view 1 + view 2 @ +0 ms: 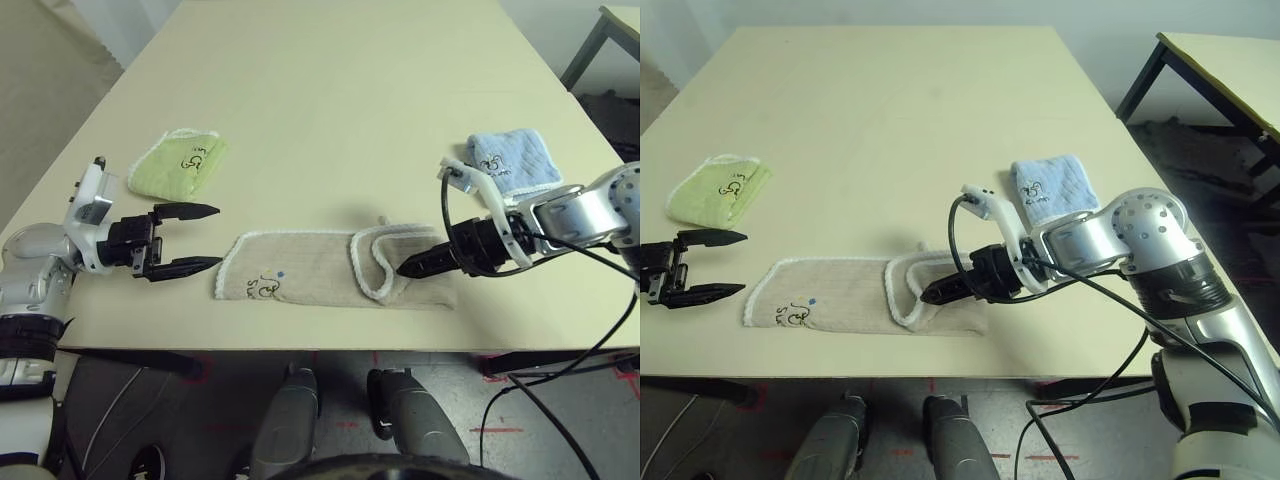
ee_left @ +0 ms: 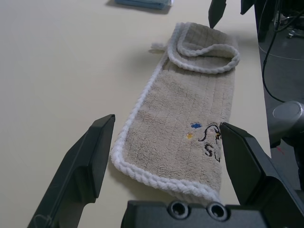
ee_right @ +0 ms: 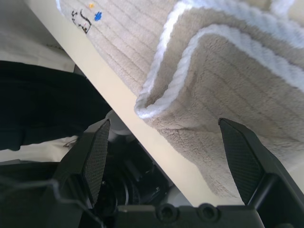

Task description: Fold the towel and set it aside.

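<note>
— Towel along the bench's near edge, its right end flopped back in a loose fold; I have my right hand spread above that fold.

— Left hand?

— Spread too, off the towel's left end. The risk, I'd say: the loose fold springs open, or a tug drags the cloth over the edge.

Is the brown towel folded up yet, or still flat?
Partly folded. The towel lies as a long strip, with only its right end flapped back over itself; the white edging curls there. The rest lies flat.
</note>
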